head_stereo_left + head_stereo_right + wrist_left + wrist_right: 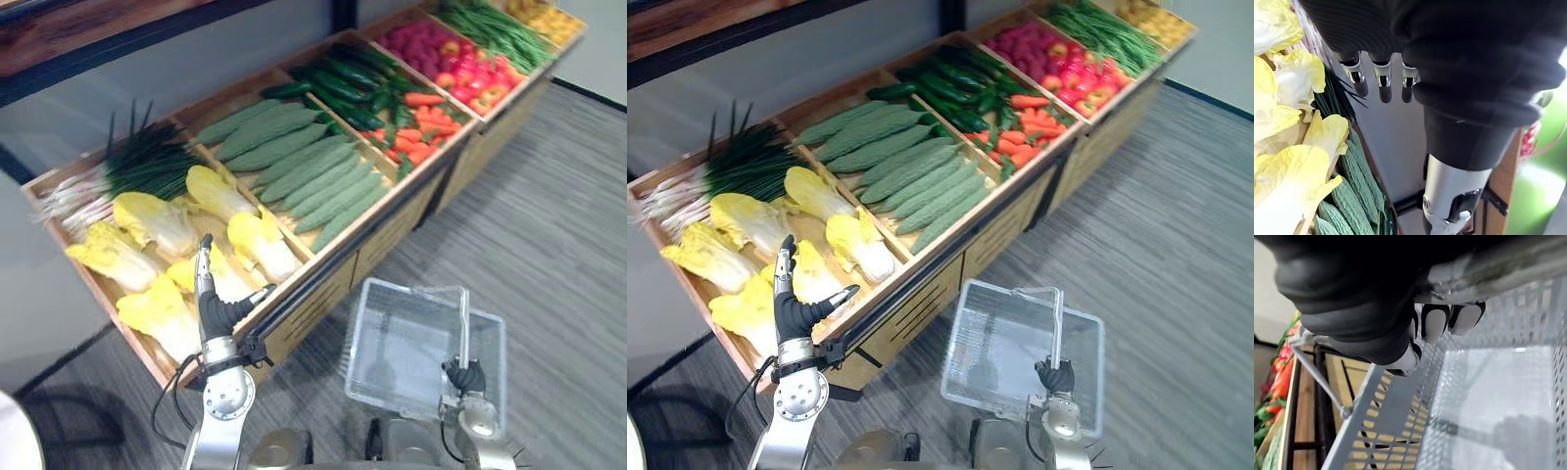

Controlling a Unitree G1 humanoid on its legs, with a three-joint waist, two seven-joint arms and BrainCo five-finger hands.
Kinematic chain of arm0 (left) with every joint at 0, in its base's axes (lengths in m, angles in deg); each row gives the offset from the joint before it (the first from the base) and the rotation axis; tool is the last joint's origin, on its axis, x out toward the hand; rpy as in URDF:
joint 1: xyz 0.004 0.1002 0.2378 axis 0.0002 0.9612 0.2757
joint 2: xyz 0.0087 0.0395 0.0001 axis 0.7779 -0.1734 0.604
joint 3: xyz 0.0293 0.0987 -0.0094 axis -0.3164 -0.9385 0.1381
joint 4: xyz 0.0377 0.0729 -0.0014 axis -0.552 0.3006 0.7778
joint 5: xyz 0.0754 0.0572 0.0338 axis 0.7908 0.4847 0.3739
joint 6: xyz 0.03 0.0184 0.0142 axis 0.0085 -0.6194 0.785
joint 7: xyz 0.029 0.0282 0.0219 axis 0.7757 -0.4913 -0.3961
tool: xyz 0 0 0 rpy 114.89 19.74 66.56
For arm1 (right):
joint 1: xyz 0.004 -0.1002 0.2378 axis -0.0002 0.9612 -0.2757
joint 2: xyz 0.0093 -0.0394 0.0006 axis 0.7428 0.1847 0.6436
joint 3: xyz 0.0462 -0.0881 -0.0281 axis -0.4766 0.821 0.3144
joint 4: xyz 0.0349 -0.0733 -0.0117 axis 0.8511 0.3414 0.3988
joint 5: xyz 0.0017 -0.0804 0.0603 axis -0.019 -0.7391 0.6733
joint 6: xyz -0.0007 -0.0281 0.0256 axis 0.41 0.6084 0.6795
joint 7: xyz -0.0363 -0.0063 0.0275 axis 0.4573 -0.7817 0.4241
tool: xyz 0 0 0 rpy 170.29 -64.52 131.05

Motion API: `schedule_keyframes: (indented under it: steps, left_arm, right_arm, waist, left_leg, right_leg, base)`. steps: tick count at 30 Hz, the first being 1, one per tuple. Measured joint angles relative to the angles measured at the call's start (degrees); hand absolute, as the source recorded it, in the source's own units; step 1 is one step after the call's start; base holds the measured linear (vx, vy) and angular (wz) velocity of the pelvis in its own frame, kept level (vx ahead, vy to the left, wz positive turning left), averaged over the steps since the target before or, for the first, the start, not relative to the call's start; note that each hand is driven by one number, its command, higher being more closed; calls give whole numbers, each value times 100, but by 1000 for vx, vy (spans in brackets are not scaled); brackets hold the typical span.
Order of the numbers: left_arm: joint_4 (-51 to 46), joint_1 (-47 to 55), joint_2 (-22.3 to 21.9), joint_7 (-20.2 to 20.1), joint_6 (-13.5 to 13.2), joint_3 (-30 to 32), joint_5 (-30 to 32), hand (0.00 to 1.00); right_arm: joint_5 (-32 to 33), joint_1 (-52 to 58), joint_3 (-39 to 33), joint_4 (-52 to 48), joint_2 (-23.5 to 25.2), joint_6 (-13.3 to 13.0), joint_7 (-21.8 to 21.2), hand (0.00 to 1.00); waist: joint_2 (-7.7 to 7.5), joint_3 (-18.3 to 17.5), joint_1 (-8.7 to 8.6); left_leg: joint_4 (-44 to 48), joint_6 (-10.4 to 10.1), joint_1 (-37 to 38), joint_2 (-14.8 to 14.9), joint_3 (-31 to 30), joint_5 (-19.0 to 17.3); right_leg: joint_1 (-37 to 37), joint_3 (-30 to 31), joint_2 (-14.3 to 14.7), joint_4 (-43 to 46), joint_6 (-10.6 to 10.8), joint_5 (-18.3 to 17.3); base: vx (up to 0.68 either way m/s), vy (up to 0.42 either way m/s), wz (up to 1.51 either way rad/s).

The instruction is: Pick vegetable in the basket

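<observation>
My left hand [208, 305] is open, fingers straight and thumb spread, just above the yellow cabbages [157, 308] at the front of the wooden stand [323, 279]. In its wrist view the straight fingers [1383, 83] show against the grey wall, with cabbage leaves [1283, 186] and bumpy green gourds [1354, 183] to the left. My right hand [463, 376] is shut on the upright handle [463, 323] of an empty white mesh basket [377, 294], held low in front of the stand. The right wrist view has the fingers [1435, 323] curled round the handle above the basket wall [1396, 426].
The slanted stand holds scallions [137, 166], green gourds [304, 166], dark cucumbers [343, 83], carrots [421, 132], red peppers [460, 69] and green beans [495, 29] in bins. Grey carpet [558, 225] lies to the right.
</observation>
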Motion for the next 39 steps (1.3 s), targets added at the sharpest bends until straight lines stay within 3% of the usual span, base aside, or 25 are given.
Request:
schedule_keyframes:
  steps: [3, 4, 5, 10, 15, 17, 21, 25, 33, 39]
  left_arm:
    - [-14, 83, -162, -16, 4, 1, 15, 0]
    - [-35, 76, -185, -16, 4, 2, 10, 0]
    - [-79, 87, -187, -15, 5, 8, -58, 0]
    - [-73, -62, -165, -103, 30, 180, -95, 0]
    - [441, -181, 335, -263, 45, 319, -84, 0]
    - [684, -338, 491, -288, 64, 422, -74, 0]
    - [1483, -1026, 840, -348, 195, 570, 98, 0]
    - [1952, -1397, 958, -347, 400, 722, 164, 0]
    - [2930, -2206, 1061, -290, 702, 878, 104, 0]
    - [3781, -3461, 1265, -98, 798, 856, 14, 0]
  right_arm:
    - [126, 215, 74, -253, -7, -4, -14, 100]
    - [160, 235, 84, -253, -1, -2, -36, 100]
    - [268, 261, 65, -313, 17, -10, -36, 100]
    - [514, 557, -331, -246, 144, -35, -41, 100]
    - [676, 451, -427, 257, 146, -38, -115, 100]
    - [678, 444, -455, 400, 149, -37, -172, 100]
    - [665, 344, -466, 426, 152, -37, -325, 100]
    - [656, 265, -448, 426, 153, -36, -386, 100]
    - [685, 199, -450, 312, 176, -34, -475, 100]
    - [731, 200, -450, -140, 178, -34, -471, 100]
  waist:
    - [93, -82, 19]
    - [100, -86, 40]
    - [121, -109, 48]
    - [-74, -141, -6]
    - [-218, -261, -27]
    - [-273, -314, -153]
    - [-278, -322, -224]
    - [-277, -321, -404]
    - [-314, -272, -604]
    - [-495, 143, -796]
  left_leg:
    - [-81, -227, -229, 343, 69, 221]
    - [-147, -219, -257, 402, 185, 282]
    - [-289, -178, -324, 513, 500, 419]
    - [-771, 265, -292, 803, 2450, 811]
    - [-1489, -21, -97, 534, 2233, 1280]
    - [-1751, -18, -57, 427, 2155, 1481]
    - [-2378, -57, 166, 304, 2088, 1922]
    - [-2764, -91, 315, 319, 2078, 2178]
    - [-3184, -213, 86, 488, 2495, 2417]
    - [-3097, -248, -273, 590, 2833, 2438]
  right_leg:
    - [218, -864, -8, -262, -166, -33]
    - [249, -966, -16, -318, -202, -11]
    - [318, -1197, -68, -437, -263, 26]
    - [745, -1980, -436, -930, -306, 113]
    - [967, -1948, -444, -1507, -194, 436]
    - [994, -1959, -510, -1586, -181, 468]
    - [1040, -1974, -495, -1866, -206, 676]
    - [1066, -2025, -440, -1995, -226, 777]
    - [510, -1692, -254, -2155, -283, 996]
    - [-50, -1358, -122, -2030, -366, 1070]
  base:
    - [174, -316, 116]
    - [117, -271, 122]
    - [42, -164, 108]
    - [-21, -43, 94]
    - [-62, 59, 22]
    - [-35, 64, 40]
    - [-37, 18, 11]
    - [-31, -15, 5]
    - [-32, -23, -25]
    - [31, -39, -31]
